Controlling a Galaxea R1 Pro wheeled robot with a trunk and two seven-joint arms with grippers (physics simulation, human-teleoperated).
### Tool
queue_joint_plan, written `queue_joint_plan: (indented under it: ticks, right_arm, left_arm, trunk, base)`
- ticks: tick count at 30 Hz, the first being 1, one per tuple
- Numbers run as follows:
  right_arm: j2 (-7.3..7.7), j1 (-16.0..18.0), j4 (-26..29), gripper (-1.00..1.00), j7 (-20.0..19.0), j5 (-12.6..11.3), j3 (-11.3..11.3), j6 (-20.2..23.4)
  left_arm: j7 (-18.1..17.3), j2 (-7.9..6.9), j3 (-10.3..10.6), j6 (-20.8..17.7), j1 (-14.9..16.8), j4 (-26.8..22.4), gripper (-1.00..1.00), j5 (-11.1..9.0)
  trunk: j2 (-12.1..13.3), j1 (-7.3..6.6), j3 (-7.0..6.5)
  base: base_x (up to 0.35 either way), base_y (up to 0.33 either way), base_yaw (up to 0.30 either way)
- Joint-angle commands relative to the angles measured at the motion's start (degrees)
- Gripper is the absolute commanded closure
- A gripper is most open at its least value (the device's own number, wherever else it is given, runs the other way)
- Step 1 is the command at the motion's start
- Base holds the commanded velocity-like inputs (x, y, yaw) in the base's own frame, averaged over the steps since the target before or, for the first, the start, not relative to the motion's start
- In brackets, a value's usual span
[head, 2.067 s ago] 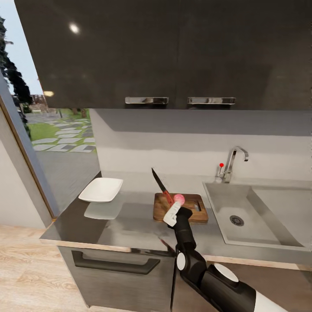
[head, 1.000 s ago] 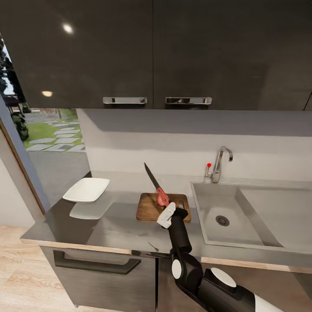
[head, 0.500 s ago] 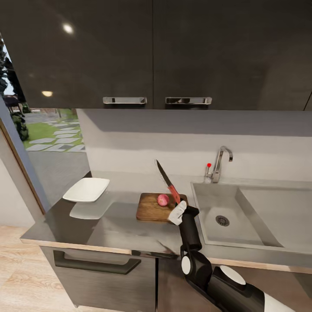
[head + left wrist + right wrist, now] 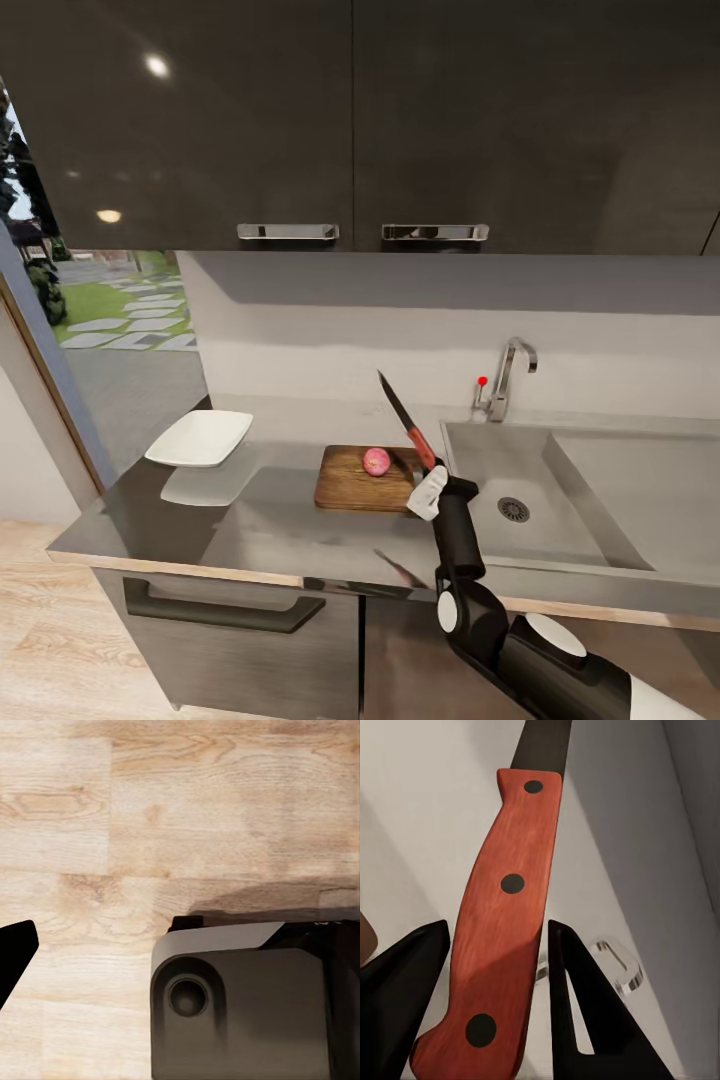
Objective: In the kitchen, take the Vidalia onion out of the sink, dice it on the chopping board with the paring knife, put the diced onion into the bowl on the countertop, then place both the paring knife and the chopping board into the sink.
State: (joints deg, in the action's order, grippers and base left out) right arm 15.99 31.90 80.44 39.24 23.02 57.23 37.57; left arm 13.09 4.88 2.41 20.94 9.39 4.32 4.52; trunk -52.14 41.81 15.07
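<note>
A pinkish round onion sits whole on the dark brown chopping board, on the countertop left of the sink. My right gripper hovers at the board's right end, beside the sink rim, shut on the paring knife. The dark blade points up and to the left, above the onion. In the right wrist view both fingers clamp the red-orange handle of the knife inside the right gripper. The white bowl rests at the counter's left end. My left gripper hangs over the wooden floor, one finger far out at the frame's edge.
A steel faucet with a red knob stands behind the sink. Dark wall cabinets hang above the counter. A window opens at the left. The robot's dark base lies below the left wrist.
My right gripper carried the knife to the right, off the onion toward the sink's edge. The onion stays whole on the board. About two seconds back the camera panned.
</note>
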Motion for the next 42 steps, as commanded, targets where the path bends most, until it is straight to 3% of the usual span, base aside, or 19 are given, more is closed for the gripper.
queue_joint_plan:
  ticks: [1,4,6,7,9,10,14,15,16,19,21,26,39,42]
  right_arm:
    - [-0.02,0.09,0.01,1.00,0.14,0.13,0.16,0.67]
    - [-0.28,0.09,0.01,1.00,-0.02,0.31,0.21,2.47]
    - [-0.40,0.09,0.04,1.00,-0.09,1.48,0.23,3.58]
    - [-0.46,0.09,0.05,1.00,-0.20,3.26,0.23,4.26]
    - [-0.82,0.09,0.03,1.00,-0.95,7.15,0.24,4.98]
    - [-1.53,0.09,0.00,1.00,-3.64,11.41,0.18,5.36]
    - [-3.21,0.09,0.05,1.00,-17.47,21.69,-0.44,5.65]
    - [-3.69,0.09,0.06,1.00,-21.58,25.21,-1.17,5.61]
    - [-4.01,0.09,0.06,1.00,-23.48,27.00,-1.69,5.57]
    - [-6.48,0.09,0.06,1.00,-32.23,36.22,-5.43,5.32]
    - [-7.61,0.09,0.07,1.00,-35.12,38.96,-6.54,5.19]
    - [-8.74,0.09,0.07,1.00,-39.21,41.56,-7.55,4.77]
    - [-8.88,0.09,0.00,1.00,-41.05,41.89,-7.70,3.89]
    - [-8.88,0.09,-0.05,1.00,-43.70,41.75,-7.73,3.36]
  left_arm:
    - [0.53,0.03,0.23,0.31,0.11,0.25,-1.00,0.49]
    - [0.49,0.17,0.23,0.33,0.11,0.25,-1.00,0.49]
    - [0.47,0.28,0.23,0.33,0.11,0.25,-1.00,0.49]
    - [0.46,0.32,0.23,0.33,0.11,0.25,-1.00,0.49]
    - [0.42,0.35,0.23,0.33,0.11,0.25,-1.00,0.49]
    - [0.39,0.35,0.23,0.35,0.11,0.25,-1.00,0.49]
    - [0.36,0.29,0.23,0.40,0.11,0.25,-1.00,0.49]
    - [0.36,0.27,0.23,0.41,0.11,0.25,-1.00,0.49]
    - [0.36,0.25,0.23,0.41,0.11,0.25,-1.00,0.49]
    - [0.36,0.17,0.23,0.42,0.11,0.25,-1.00,0.49]
    - [0.36,0.16,0.23,0.43,0.11,0.25,-1.00,0.49]
    - [0.36,0.13,0.23,0.49,0.11,0.25,-1.00,0.49]
    - [0.44,0.35,0.23,0.42,0.11,0.25,-1.00,0.49]
    - [0.44,0.36,0.24,0.42,0.11,0.25,-1.00,0.49]
  trunk:
    - [-0.06,0.01,0.08]
    - [-0.06,0.01,0.08]
    - [-0.06,0.01,0.08]
    - [-0.06,0.01,0.08]
    - [-0.06,0.01,0.08]
    - [-0.06,0.01,0.08]
    - [-0.06,0.01,0.08]
    - [-0.06,0.01,0.08]
    - [-0.06,0.01,0.08]
    - [-0.06,0.01,0.08]
    - [-0.06,0.01,0.08]
    - [-0.06,0.01,0.08]
    - [-0.06,0.01,0.08]
    - [-0.06,0.01,0.08]
  base:
    - [0.000,0.000,0.000]
    - [0.000,0.000,0.000]
    - [0.000,0.000,0.000]
    - [0.000,0.000,0.000]
    - [0.000,0.000,0.000]
    - [0.000,0.000,0.000]
    - [0.000,0.000,0.000]
    - [0.000,0.000,0.000]
    - [0.000,0.000,0.000]
    - [0.000,0.000,0.000]
    - [0.000,0.000,0.000]
    - [0.000,0.000,0.000]
    - [0.104,-0.109,0.000]
    - [0.176,-0.183,0.000]
